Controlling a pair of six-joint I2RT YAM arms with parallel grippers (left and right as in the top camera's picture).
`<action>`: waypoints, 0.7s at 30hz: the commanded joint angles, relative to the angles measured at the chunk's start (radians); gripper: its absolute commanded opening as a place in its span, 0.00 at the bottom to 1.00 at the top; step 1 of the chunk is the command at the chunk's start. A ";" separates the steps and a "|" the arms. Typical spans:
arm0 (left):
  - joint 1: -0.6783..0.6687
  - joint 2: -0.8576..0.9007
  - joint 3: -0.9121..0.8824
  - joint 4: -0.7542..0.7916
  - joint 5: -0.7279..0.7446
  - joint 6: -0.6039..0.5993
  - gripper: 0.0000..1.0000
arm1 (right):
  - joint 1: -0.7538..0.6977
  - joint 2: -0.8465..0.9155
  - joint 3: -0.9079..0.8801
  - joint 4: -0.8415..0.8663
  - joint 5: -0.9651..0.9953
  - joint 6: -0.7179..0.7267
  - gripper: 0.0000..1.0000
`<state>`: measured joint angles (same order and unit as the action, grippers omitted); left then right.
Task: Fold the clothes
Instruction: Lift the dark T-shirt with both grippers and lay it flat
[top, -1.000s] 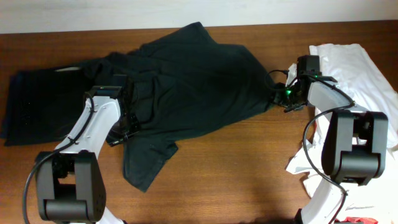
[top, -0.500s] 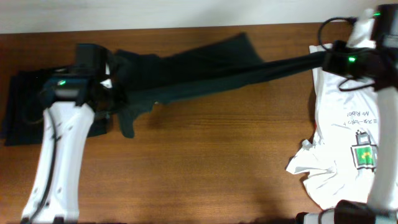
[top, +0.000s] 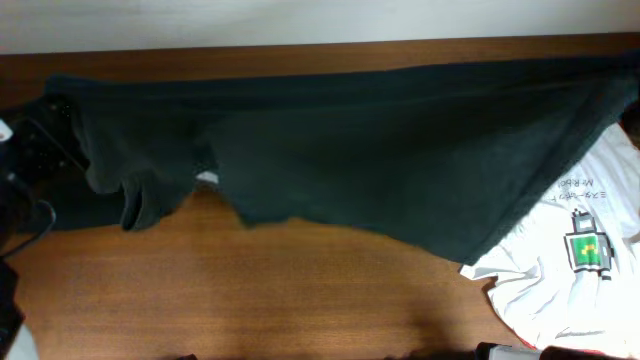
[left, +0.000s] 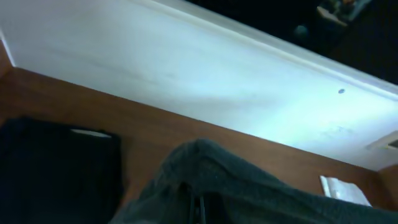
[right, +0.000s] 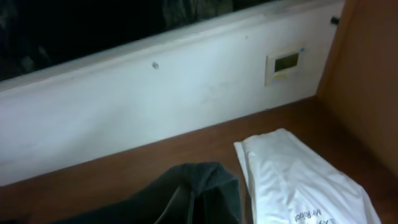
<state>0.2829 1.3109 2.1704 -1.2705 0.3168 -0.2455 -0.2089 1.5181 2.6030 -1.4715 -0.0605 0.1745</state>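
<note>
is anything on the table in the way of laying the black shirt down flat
Yes. A white printed T-shirt lies at the right end, partly under the stretched black T-shirt, and a dark folded cloth lies at the left end. The bare wooden table shows between them.

T-shirt (top: 400, 170) spans table (top: 300, 300) L-R, its R end over second shirt (top: 560, 280).

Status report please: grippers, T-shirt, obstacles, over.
Left gripper, right gripper: closed, holding the black T-shirt. Black T-shirt stretched wide across table. White shirt under its right end, folded dark garment at left.
</note>
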 joint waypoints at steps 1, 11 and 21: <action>-0.012 0.176 0.000 0.030 0.036 0.016 0.00 | -0.015 0.167 -0.008 0.003 0.021 -0.013 0.04; -0.089 0.524 0.052 0.703 0.035 -0.087 0.00 | -0.043 0.381 0.011 0.357 0.019 0.074 0.04; -0.091 0.555 0.306 -0.254 0.035 0.083 0.00 | -0.119 0.357 -0.073 -0.169 0.113 -0.074 0.04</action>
<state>0.1802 1.8141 2.5454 -1.3872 0.4263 -0.2657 -0.2981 1.8194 2.6110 -1.5345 -0.1101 0.1375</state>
